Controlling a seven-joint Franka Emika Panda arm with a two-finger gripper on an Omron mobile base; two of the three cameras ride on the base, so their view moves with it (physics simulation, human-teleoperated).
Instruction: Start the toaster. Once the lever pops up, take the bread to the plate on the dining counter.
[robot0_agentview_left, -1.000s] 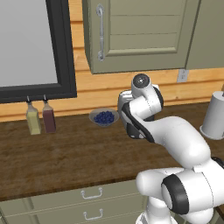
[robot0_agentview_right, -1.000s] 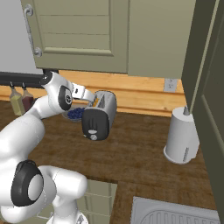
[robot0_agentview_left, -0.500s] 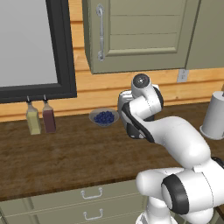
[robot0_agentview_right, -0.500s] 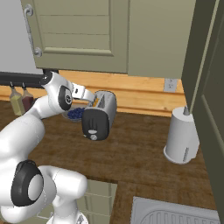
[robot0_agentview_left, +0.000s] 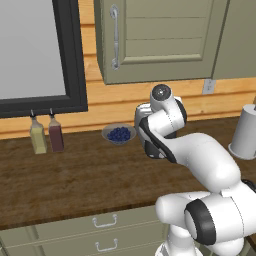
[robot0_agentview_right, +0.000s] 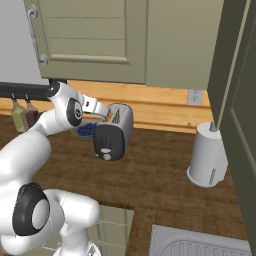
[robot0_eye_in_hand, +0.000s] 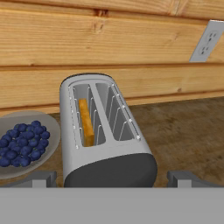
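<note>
Toaster (robot0_eye_in_hand: 103, 135) on the wooden tabletop (robot0_agentview_right: 165, 170) near the plank wall, long axis running away from the hand camera, dark end panel nearest. The bread (robot0_eye_in_hand: 86, 121) stands on edge in the left slot. No legible lettering. Beside it, apparently not touching, a bowl (robot0_eye_in_hand: 26, 146) of blueberries. Jaws spread wide, flanking the toaster's near end.

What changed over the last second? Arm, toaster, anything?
Nothing visibly changed. The gripper hangs in the same spot over the toaster, jaws open on either side of its dark end and holding nothing. The bread sits down in the left slot in the hand view, and the bowl of blueberries is beside the toaster as before.
</note>
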